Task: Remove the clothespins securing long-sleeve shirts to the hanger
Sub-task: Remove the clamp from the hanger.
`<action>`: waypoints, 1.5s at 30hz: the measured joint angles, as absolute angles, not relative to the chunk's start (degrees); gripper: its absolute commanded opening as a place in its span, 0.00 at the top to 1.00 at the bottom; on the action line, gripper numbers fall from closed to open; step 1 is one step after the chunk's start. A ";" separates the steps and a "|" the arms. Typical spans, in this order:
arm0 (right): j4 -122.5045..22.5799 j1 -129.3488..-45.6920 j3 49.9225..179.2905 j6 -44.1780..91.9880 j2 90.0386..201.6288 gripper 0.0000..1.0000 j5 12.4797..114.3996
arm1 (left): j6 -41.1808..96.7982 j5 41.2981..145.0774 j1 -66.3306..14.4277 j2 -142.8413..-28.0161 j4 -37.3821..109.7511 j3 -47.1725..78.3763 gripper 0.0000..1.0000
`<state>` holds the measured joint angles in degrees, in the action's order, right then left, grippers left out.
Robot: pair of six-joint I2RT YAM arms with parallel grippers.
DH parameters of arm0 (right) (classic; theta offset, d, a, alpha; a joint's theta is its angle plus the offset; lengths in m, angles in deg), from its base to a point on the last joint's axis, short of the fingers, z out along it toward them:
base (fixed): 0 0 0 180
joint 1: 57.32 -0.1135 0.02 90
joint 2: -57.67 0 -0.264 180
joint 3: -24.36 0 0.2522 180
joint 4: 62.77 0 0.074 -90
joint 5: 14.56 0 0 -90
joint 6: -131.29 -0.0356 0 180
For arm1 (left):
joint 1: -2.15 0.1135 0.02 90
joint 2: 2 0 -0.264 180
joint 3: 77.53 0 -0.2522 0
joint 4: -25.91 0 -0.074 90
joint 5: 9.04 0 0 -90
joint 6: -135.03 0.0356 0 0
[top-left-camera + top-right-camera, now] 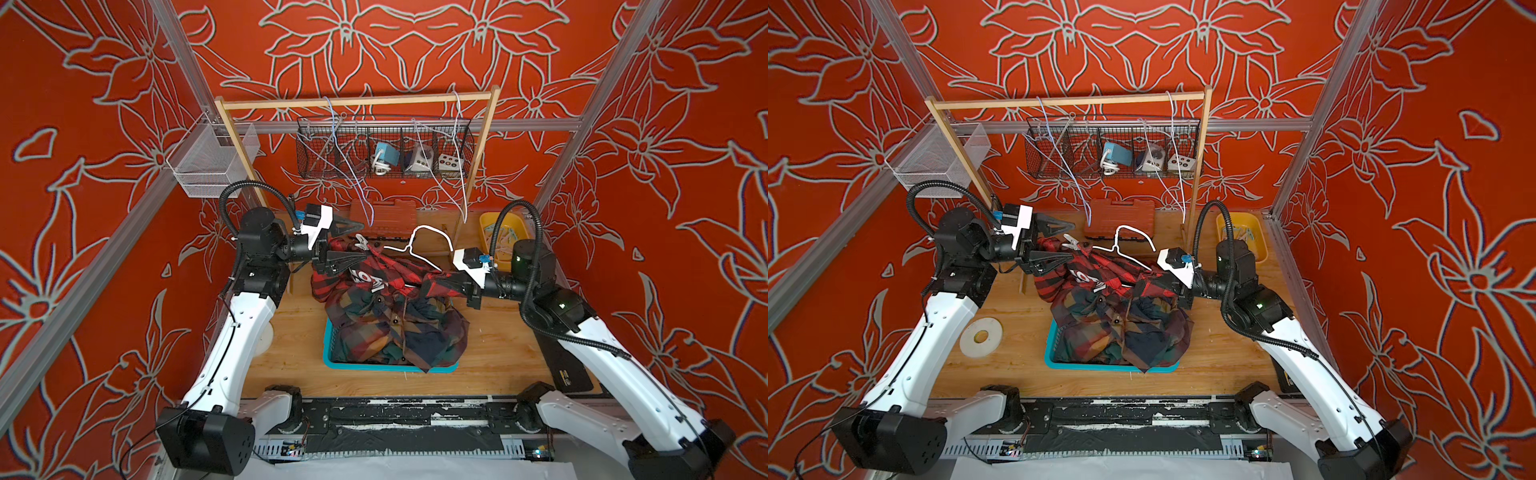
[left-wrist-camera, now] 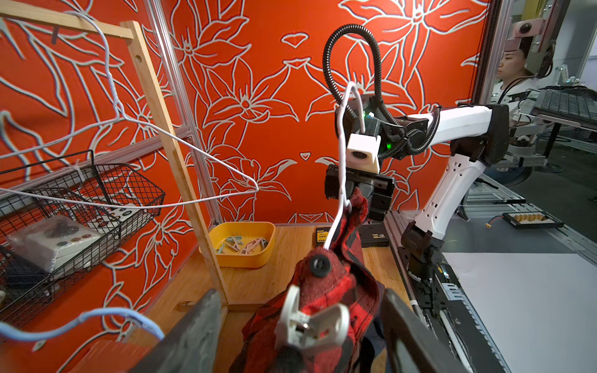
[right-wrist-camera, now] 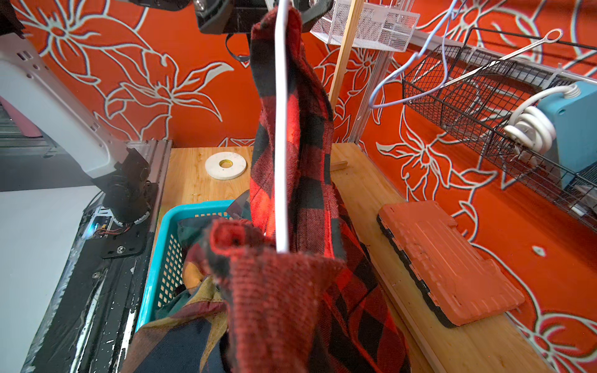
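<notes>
Spread fingers (image 2: 193, 332) of the left gripper (image 1: 362, 240) stand on either side of a white clothespin (image 2: 310, 326). A gap shows on both sides, so from where I stand they are not squeezing it. That clothespin is clipped onto a bunched end of the red-and-black shirt (image 1: 330, 286), held up off the table (image 1: 498, 353) toward its back edge. Across from it the right gripper (image 1: 451, 283) has its fingers pressed together on the other end of the same shirt. It pinches the red cloth where it wraps over the white wire hanger (image 3: 281, 129), and the fingertips themselves are buried in the fabric. Shirt and hanger reach from that grip across to the left gripper, with the hanger's hook curling up free above the cloth. Below, the shirt's loose part sags onto the dark plaid shirts (image 1: 395, 332), which are heaped in a teal basket (image 1: 374, 368) at the middle of the table and spill over its rim. More clothespins (image 2: 242, 246) lie loose in a yellow tray (image 2: 239, 260) at the far right corner, well apart from the shirts.
</notes>
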<state>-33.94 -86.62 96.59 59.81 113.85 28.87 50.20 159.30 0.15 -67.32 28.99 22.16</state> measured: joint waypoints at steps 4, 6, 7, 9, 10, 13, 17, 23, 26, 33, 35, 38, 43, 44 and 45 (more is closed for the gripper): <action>-33.94 -86.62 96.59 59.79 113.85 1.00 28.63 | 50.29 159.30 -0.07 -67.34 28.86 22.14 0.37; -33.94 -86.62 96.59 59.77 113.85 1.00 28.44 | 50.13 159.33 -0.16 -67.32 28.77 22.14 0.40; -33.94 -86.62 96.59 59.75 113.85 1.00 28.41 | 50.11 159.33 -0.16 -67.32 28.73 22.14 0.42; -33.94 -86.62 96.59 59.70 113.85 1.00 28.39 | 50.07 159.33 -0.16 -67.32 28.62 22.14 0.45; -33.94 -86.62 96.59 59.70 113.85 1.00 28.39 | 50.09 159.30 -0.16 -67.32 28.57 22.14 0.48; -33.94 -86.62 96.59 59.49 113.87 1.00 28.30 | 50.07 159.30 -0.18 -67.32 28.46 22.14 0.57; -33.94 -86.62 96.59 59.09 113.96 1.00 28.00 | 50.09 159.33 -0.18 -67.32 28.36 22.12 0.69; -33.94 -86.64 96.59 58.65 114.07 1.00 27.74 | 50.22 159.26 -0.20 -67.32 28.31 22.12 0.85; -33.90 -86.62 96.59 58.55 114.31 1.00 27.41 | 50.18 159.26 -0.20 -67.32 28.36 22.12 0.85; -33.85 -86.64 96.62 58.46 114.81 1.00 26.75 | 50.15 159.28 -0.20 -67.32 28.40 22.12 0.84; -33.83 -86.66 96.66 58.44 114.99 1.00 26.69 | 50.29 159.28 -0.20 -67.32 28.38 22.12 0.96; -33.55 -86.86 97.10 58.35 115.75 1.00 26.47 | 50.26 159.26 -0.20 -67.32 28.42 22.12 1.00; -33.44 -86.95 97.53 58.17 117.42 1.00 26.29 | 50.33 159.22 -0.20 -67.32 28.42 22.12 1.00; -33.31 -86.97 97.53 58.06 117.81 1.00 26.29 | 50.33 159.17 -0.20 -67.32 28.44 22.10 1.00; -33.18 -86.99 97.53 57.96 118.18 1.00 26.29 | 50.33 159.09 -0.20 -67.32 28.46 22.08 1.00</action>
<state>-33.18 -86.99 97.53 57.96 118.18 26.29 50.33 159.09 -0.20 -67.32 28.46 22.08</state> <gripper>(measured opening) 0.057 0.113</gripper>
